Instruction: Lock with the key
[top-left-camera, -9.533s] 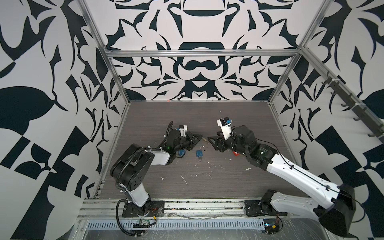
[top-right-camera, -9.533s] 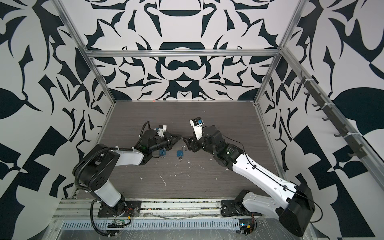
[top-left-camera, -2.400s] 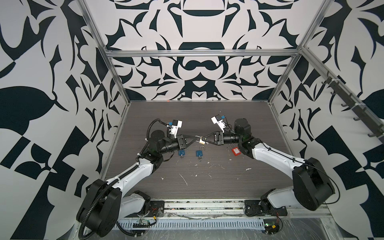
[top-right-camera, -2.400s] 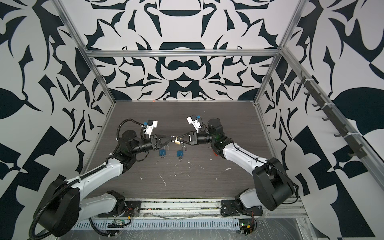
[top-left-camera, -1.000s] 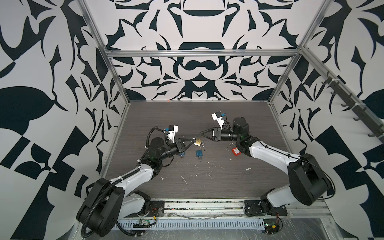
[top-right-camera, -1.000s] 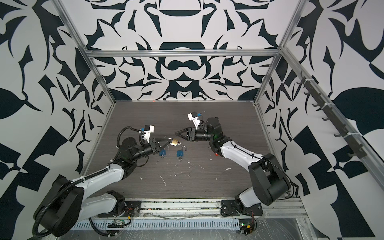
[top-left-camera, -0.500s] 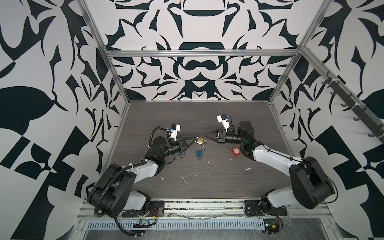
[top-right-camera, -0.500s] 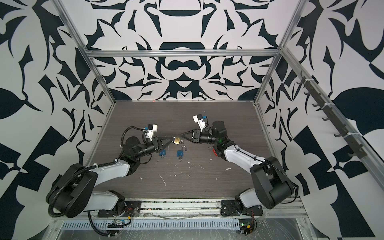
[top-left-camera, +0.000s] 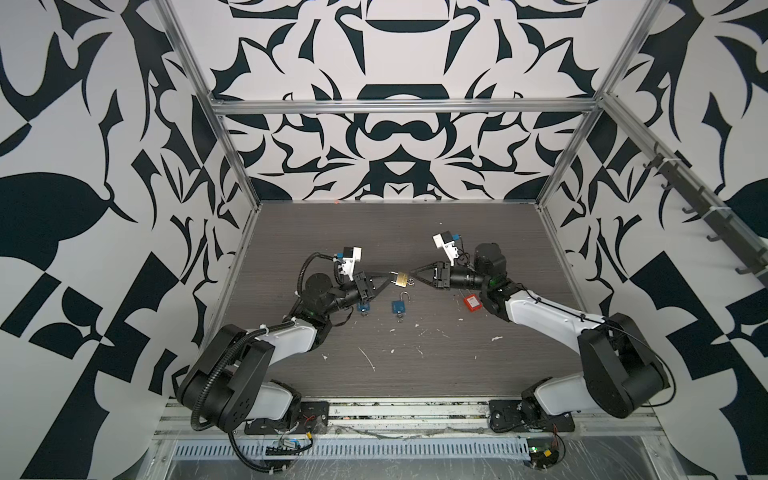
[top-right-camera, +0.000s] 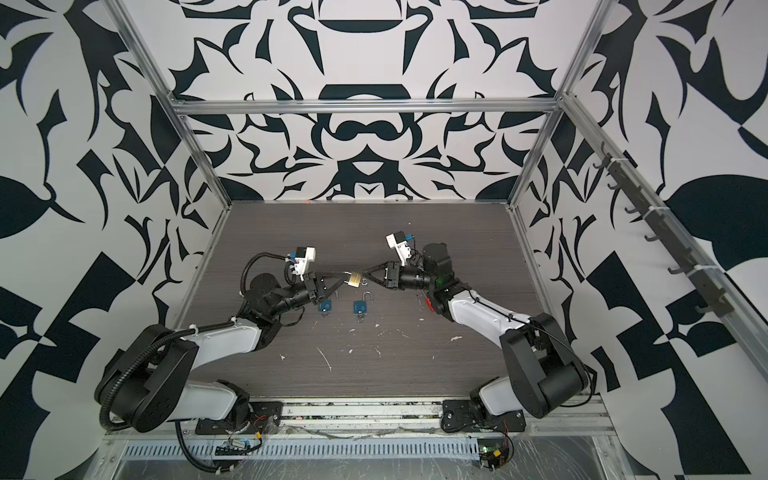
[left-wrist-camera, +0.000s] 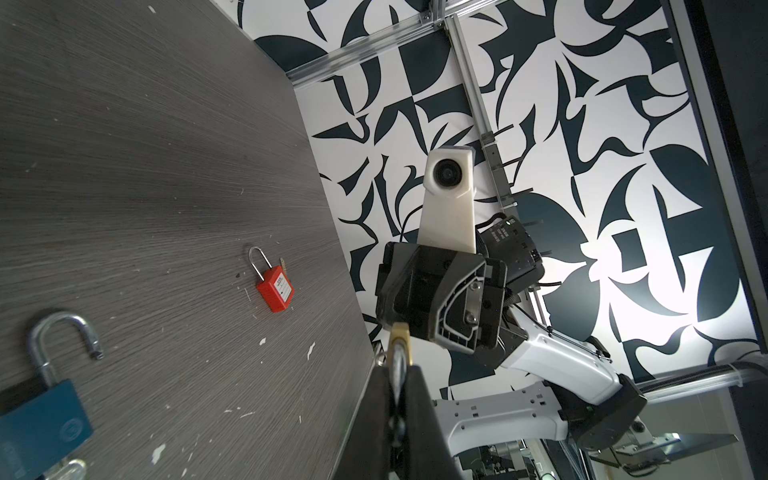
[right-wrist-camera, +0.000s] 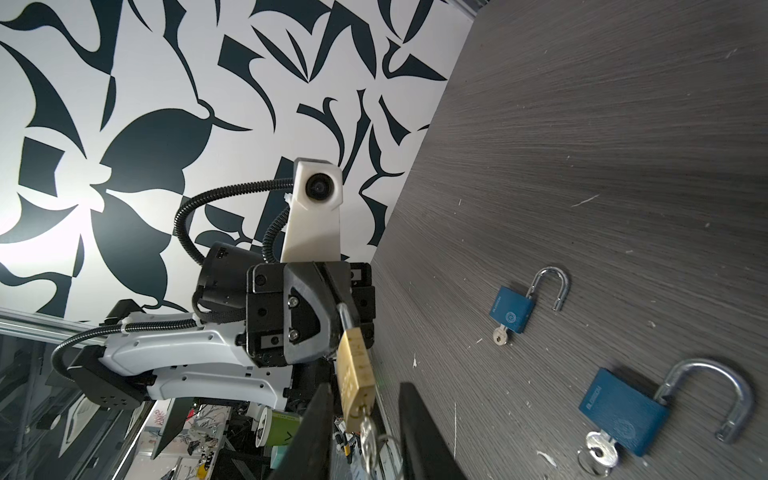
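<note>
Padlock (top-left-camera: 401, 279), brass, hung clear of the desk (top-left-camera: 415, 232), directly between the two sets of jaws. Left jaws were clamped tight on its shackle (right-wrist-camera: 344, 318), with the body pointing toward the right jaws. Key (right-wrist-camera: 368, 432) sat in the keyway at the body's far end, ring dangling, inside the gap of the right jaws. Right jaws stood narrowly apart, one on each side of the key. In the right wrist view neither appeared to touch it. Whether the shackle was pushed home could not be read, since the left jaws covered it.

Step in hand, by my reading: taking hold of the key. The next move calls for centring the key's head flat between the right jaws, closing firmly, then rolling the wrist about the key's axis while the left jaws brace the lock.

Two open blue padlocks (top-left-camera: 399, 306) (top-left-camera: 363, 308) lay on the desk beneath the jaws.
</note>
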